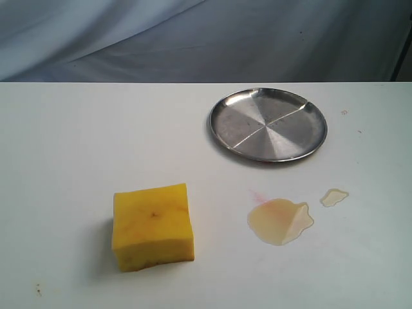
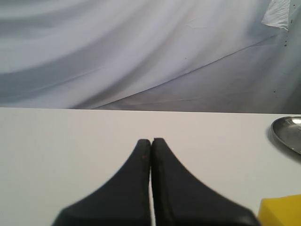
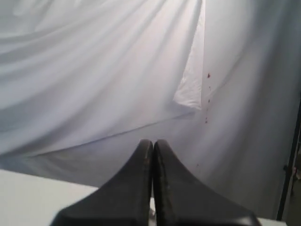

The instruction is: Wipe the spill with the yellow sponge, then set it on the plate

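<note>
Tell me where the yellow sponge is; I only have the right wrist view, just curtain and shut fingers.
Observer: The yellow sponge sits on the table, left of centre in the exterior view, with nothing touching it.
Operator: And the spill?
Observer: The spill lies to the sponge's right, apart from it, nearer the camera than the plate.
Operator: Is the left gripper ready?
Observer: The left gripper is shut, holding nothing.
</note>
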You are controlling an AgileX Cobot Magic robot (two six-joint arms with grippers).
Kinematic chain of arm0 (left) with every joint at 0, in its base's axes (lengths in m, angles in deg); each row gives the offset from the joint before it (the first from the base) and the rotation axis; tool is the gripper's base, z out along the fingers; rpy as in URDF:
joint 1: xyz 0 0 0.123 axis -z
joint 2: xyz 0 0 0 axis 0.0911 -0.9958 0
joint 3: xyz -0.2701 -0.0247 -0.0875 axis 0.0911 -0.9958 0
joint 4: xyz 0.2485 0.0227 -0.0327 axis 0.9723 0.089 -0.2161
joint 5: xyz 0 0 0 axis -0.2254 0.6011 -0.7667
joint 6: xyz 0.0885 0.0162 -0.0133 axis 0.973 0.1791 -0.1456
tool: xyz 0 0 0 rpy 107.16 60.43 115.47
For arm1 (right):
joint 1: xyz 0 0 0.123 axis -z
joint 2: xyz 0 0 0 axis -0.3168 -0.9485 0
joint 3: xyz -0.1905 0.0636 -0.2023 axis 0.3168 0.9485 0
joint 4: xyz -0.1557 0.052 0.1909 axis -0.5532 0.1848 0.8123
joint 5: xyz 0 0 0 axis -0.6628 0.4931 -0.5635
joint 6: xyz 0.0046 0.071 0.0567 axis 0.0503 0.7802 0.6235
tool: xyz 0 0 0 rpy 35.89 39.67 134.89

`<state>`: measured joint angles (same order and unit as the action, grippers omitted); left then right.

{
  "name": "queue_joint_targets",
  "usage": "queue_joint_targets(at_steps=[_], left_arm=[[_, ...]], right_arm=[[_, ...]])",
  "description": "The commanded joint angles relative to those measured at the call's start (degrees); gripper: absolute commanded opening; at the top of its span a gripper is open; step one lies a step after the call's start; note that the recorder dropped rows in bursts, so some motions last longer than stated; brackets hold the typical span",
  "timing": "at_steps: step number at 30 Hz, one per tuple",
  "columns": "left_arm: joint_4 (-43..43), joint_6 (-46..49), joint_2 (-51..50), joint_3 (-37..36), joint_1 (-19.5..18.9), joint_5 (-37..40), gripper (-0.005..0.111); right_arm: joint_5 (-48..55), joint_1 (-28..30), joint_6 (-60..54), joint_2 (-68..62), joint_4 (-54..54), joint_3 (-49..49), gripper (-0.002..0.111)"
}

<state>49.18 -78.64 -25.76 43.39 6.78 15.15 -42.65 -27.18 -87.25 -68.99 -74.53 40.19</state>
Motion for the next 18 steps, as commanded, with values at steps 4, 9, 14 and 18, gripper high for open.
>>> queue_joint_targets(at_steps=[4,9,14,18], left_arm=[[0.0,0.0,0.1,-0.3,0.0,-0.2,0.001],[0.0,0.0,0.1,-0.3,0.0,-0.2,0.001],[0.0,-0.2,0.1,-0.3,0.0,-0.2,0.001],[0.0,-0.2,0.1,-0.3,0.0,-0.2,0.001]], right_arm=[[16.3,-2.2,-0.1,-13.1,0.1,-9.5,0.000],[24.6,-4.4,-0.1,-21.8,0.4,-14.7,0.000],[30.5,-7.8,-0.1,-29.4,0.4,-18.2,0.000],[33.0,-11.5,-0.1,-36.7,0.7,-19.3,0.000]])
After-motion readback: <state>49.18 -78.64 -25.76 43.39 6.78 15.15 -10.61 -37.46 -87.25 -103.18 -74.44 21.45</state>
